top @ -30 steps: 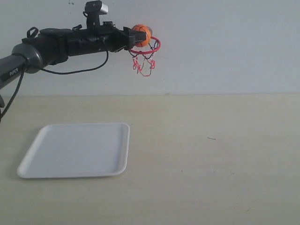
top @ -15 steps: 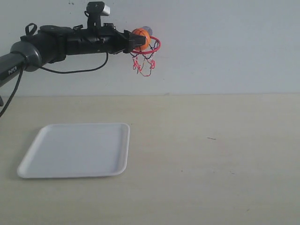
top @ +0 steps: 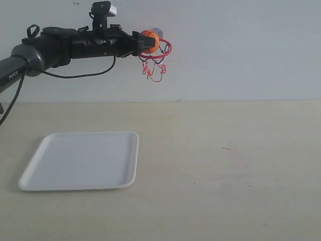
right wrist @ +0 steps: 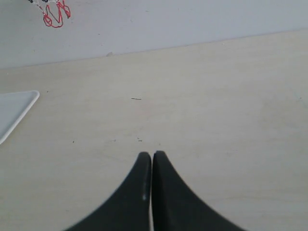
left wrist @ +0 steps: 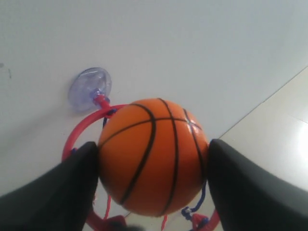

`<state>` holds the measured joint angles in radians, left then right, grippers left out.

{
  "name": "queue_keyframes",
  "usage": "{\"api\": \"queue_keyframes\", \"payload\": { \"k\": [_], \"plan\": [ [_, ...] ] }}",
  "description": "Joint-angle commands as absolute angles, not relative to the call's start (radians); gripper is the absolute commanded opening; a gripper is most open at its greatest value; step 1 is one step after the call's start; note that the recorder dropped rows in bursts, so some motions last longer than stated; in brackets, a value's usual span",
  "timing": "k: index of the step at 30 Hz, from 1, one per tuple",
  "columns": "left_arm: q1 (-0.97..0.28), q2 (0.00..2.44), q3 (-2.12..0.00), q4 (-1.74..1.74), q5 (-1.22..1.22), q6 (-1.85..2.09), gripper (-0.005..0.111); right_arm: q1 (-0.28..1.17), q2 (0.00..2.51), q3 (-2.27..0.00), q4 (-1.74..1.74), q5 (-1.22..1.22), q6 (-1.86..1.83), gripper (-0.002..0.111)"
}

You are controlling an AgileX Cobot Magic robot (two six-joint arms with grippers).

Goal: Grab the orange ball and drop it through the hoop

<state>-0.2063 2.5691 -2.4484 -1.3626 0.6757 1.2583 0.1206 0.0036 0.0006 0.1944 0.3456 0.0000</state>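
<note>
The orange ball (top: 150, 41) (left wrist: 153, 156) with black seams is held high up against the wall, just above the hoop (top: 156, 51). My left gripper (top: 146, 42) (left wrist: 153, 178) is shut on it, one black finger on each side. The hoop's red ring (left wrist: 79, 132) shows behind and under the ball, with its suction cup (left wrist: 89, 88) stuck on the wall. Its net (top: 153, 69) (right wrist: 54, 13) hangs below. My right gripper (right wrist: 152, 155) is shut on nothing, low over the table; the exterior view does not show it.
A white tray (top: 84, 160) (right wrist: 12, 111) lies on the wooden table at the left front. The pale wall stands right behind the hoop. The left arm (top: 60, 47) reaches in horizontally from the left.
The left gripper with the ball has lowered slightly and levelled out over the ring since a second ago; barely any motion in the last half second.
</note>
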Motion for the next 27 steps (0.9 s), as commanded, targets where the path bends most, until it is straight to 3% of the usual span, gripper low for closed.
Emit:
{"api": "queue_keyframes", "payload": {
  "k": [1, 5, 11, 16, 19, 23, 27],
  "plan": [
    [-0.21, 2.559, -2.455, -1.38, 0.674, 1.249, 0.061, 0.124, 0.0, 0.0, 0.191, 0.335, 0.0, 0.0],
    [-0.21, 2.559, -2.455, -1.38, 0.684, 1.249, 0.061, 0.124, 0.0, 0.0, 0.191, 0.335, 0.0, 0.0],
    [-0.21, 2.559, -2.455, -1.391, 0.699, 1.249, 0.071, 0.124, 0.0, 0.0, 0.191, 0.335, 0.0, 0.0],
    [-0.21, 2.559, -2.455, -1.398, 0.699, 1.249, 0.068, 0.124, 0.0, 0.0, 0.191, 0.335, 0.0, 0.0],
    [-0.21, 2.551, -2.455, -1.398, 0.699, 1.249, 0.049, 0.124, 0.0, 0.0, 0.191, 0.335, 0.0, 0.0],
    [-0.197, 2.523, -2.455, -1.394, 0.697, 1.249, 0.009, 0.124, 0.0, 0.0, 0.191, 0.335, 0.0, 0.0],
    [-0.175, 2.481, -2.455, -1.346, 0.721, 1.237, 0.004, 0.124, 0.0, 0.0, 0.191, 0.335, 0.0, 0.0]
  ]
}}
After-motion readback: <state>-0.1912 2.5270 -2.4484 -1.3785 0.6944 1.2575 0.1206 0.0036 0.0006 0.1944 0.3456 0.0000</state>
